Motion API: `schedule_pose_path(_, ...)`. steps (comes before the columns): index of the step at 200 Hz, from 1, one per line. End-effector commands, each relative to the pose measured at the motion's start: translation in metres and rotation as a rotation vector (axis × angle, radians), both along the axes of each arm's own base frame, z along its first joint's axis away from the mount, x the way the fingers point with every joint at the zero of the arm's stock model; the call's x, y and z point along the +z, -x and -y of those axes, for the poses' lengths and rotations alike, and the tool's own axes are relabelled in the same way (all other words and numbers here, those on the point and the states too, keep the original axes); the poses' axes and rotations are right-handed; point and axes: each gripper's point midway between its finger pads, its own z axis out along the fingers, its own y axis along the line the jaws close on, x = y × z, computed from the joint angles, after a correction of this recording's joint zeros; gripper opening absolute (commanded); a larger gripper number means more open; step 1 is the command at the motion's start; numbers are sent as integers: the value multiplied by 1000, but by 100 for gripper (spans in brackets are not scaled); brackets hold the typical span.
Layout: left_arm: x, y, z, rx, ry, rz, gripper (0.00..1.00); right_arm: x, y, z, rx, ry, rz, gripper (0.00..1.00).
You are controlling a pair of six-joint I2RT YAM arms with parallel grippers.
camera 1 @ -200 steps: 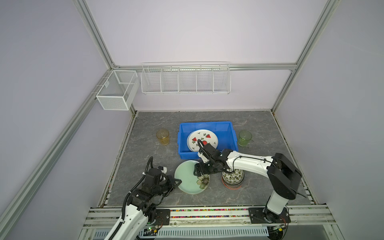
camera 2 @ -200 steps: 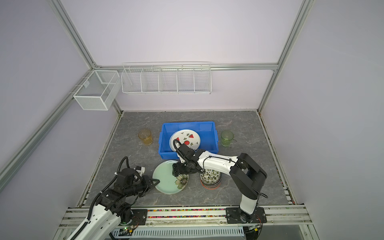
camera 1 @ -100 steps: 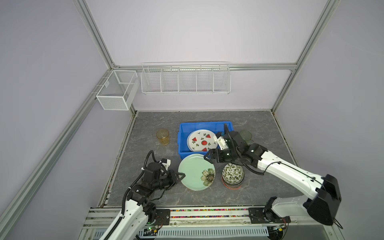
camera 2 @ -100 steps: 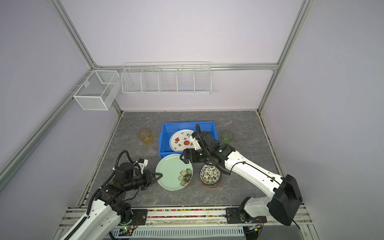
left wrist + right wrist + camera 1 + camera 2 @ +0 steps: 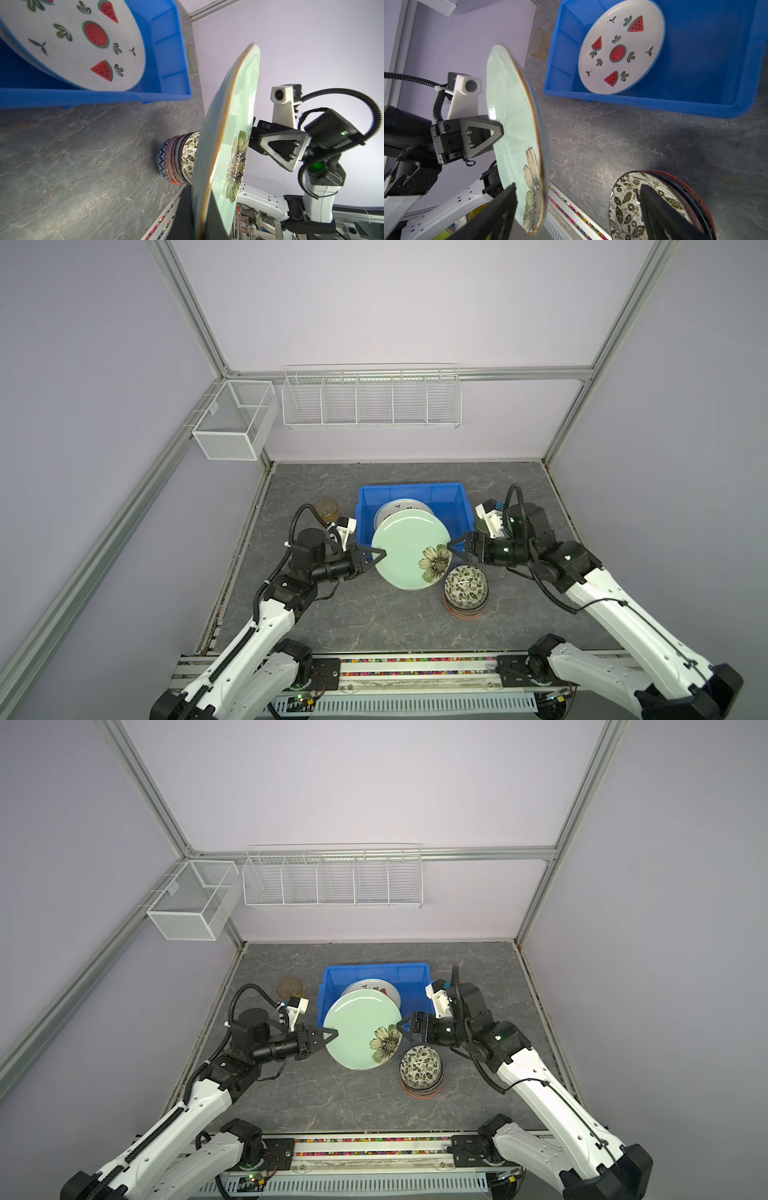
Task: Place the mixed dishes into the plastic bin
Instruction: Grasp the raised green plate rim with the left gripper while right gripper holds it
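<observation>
The pale green plate (image 5: 405,547) with a flower hangs tilted above the table, overlapping the front wall of the blue plastic bin (image 5: 411,492). My left gripper (image 5: 377,556) is shut on the plate's left rim. My right gripper (image 5: 455,549) stands open, its jaws straddling the right rim beside the flower; in the right wrist view the plate (image 5: 512,116) sits near one finger (image 5: 500,207), far from the other. The watermelon plate (image 5: 398,506) lies in the bin. A stack of patterned bowls (image 5: 465,587) stands right of the green plate. An amber cup (image 5: 326,509) stands left of the bin.
A green glass cup (image 5: 192,58) stands beyond the bin's right end, mostly hidden behind the right arm in both top views. Two white wire baskets (image 5: 372,400) (image 5: 232,423) hang on the back and left walls. Grey stone floor (image 5: 374,614) lies in front.
The green plate has come up off the table and moved toward the bin in my left gripper. The right arm swung out to the right and its jaws widened around the plate's right rim.
</observation>
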Motion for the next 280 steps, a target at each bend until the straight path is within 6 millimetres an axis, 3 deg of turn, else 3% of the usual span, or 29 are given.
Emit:
schedule_pose_path(1, 49, 3, 11, -95, 86, 180, 0, 3, 10, -3, 32, -66, -30, 95)
schedule_pose_path(39, 49, -1, 15, -113, 87, 178, 0, 9, 9, -12, 57, -127, -37, 100)
schedule_pose_path(91, 48, -4, 16, -102, 82, 179, 0, 11, -4, -30, 95, -186, -46, 87)
schedule_pose_path(118, 41, -7, 16, -93, 71, 164, 0, 15, -10, -39, 125, -199, -44, 73)
schedule_pose_path(163, 37, -9, 13, -67, 58, 162, 0, 14, -20, -53, 160, -215, -47, 61)
schedule_pose_path(244, 31, -13, 14, -59, 48, 154, 0, 12, -30, -58, 160, -219, -47, 48)
schedule_pose_path(280, 29, -16, 14, -54, 43, 152, 0, 11, -34, -59, 154, -216, -51, 37)
